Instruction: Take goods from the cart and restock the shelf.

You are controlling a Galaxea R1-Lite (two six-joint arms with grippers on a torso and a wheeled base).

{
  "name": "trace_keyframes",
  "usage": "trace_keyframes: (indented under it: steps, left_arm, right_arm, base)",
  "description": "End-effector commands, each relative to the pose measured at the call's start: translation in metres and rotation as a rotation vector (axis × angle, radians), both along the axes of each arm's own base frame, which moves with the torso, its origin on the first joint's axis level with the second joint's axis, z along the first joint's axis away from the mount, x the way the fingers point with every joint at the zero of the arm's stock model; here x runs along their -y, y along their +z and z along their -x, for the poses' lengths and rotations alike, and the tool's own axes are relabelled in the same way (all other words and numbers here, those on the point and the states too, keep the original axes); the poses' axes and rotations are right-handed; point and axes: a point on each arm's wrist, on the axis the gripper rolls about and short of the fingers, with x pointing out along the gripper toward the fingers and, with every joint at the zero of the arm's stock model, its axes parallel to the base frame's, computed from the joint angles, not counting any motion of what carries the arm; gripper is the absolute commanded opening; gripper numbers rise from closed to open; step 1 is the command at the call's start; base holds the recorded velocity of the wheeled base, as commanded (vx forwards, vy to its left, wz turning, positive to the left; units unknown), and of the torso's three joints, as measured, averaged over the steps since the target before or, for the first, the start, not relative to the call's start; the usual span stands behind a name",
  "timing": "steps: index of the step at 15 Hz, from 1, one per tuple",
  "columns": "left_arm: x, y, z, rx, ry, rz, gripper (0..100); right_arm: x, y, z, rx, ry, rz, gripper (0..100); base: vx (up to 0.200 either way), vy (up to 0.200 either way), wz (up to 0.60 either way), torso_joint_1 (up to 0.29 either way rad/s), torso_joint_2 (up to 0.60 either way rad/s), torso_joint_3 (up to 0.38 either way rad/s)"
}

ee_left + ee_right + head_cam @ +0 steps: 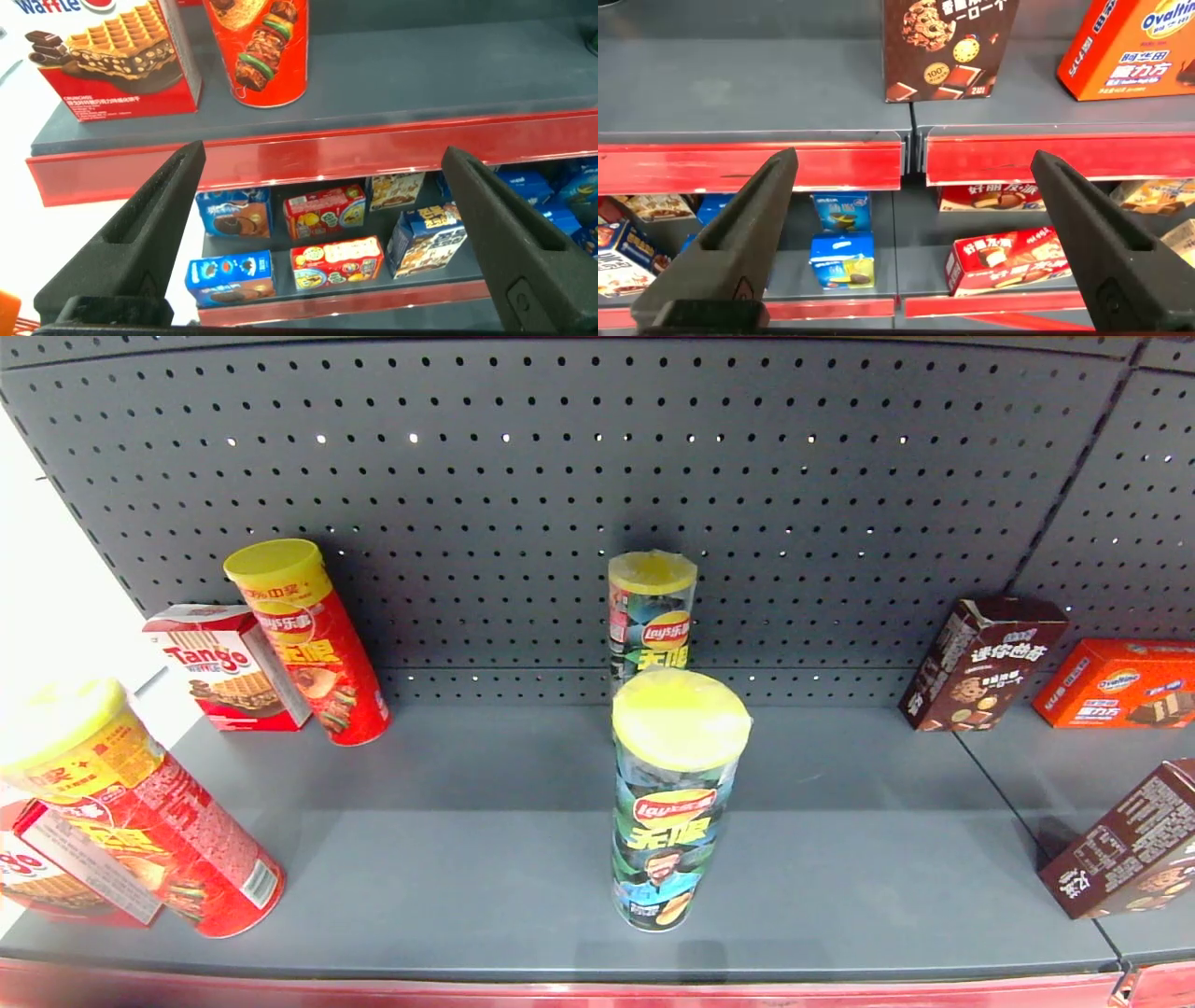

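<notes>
On the grey shelf (467, 840), two green chip cans with yellow lids stand upright in the middle, one at the front (674, 803) and one against the pegboard (652, 616). My left gripper (318, 233) is open and holds nothing. It faces the shelf's red front strip (308, 154), below a waffle box (112, 56) and a red chip can (262, 51). My right gripper (915, 233) is also open and holds nothing. It faces the red strip (747, 166) under a brown cookie box (943, 47) and an orange box (1139, 47).
Left on the shelf stand two red chip cans (313, 644) (140, 812) and a wafer box (229, 667). Right are brown cookie boxes (980, 663) (1130, 845) and an orange box (1116, 681). Bare shelf lies either side of the green cans. Lower shelves hold several small boxes (327, 238).
</notes>
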Motion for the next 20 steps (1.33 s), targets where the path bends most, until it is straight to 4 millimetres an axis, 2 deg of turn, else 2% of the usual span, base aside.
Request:
trace_keyframes:
  steps: [1,2,20]
  left_arm:
    - [0.0001,0.0001,-0.0001,-0.001,-0.002,-0.003,100]
    - [0.0001,0.0001,-0.0001,0.0,-0.004,-0.006,100]
    - [0.0001,0.0001,-0.0001,-0.001,-0.001,0.002,100]
  right_arm:
    - [0.0,0.0001,-0.0002,-0.003,-0.001,0.001,100]
    - [0.0,0.0001,-0.0002,-0.003,-0.001,0.001,100]
    - [-0.0002,0.0001,-0.0003,-0.005,0.009,0.002,100]
  base:
    - [-0.2,0.0,0.0,0.007,0.0,0.002]
    - [-0.2,0.0,0.0,0.012,0.0,0.007]
    - [0.0,0.0,0.0,0.0,0.0,0.0]
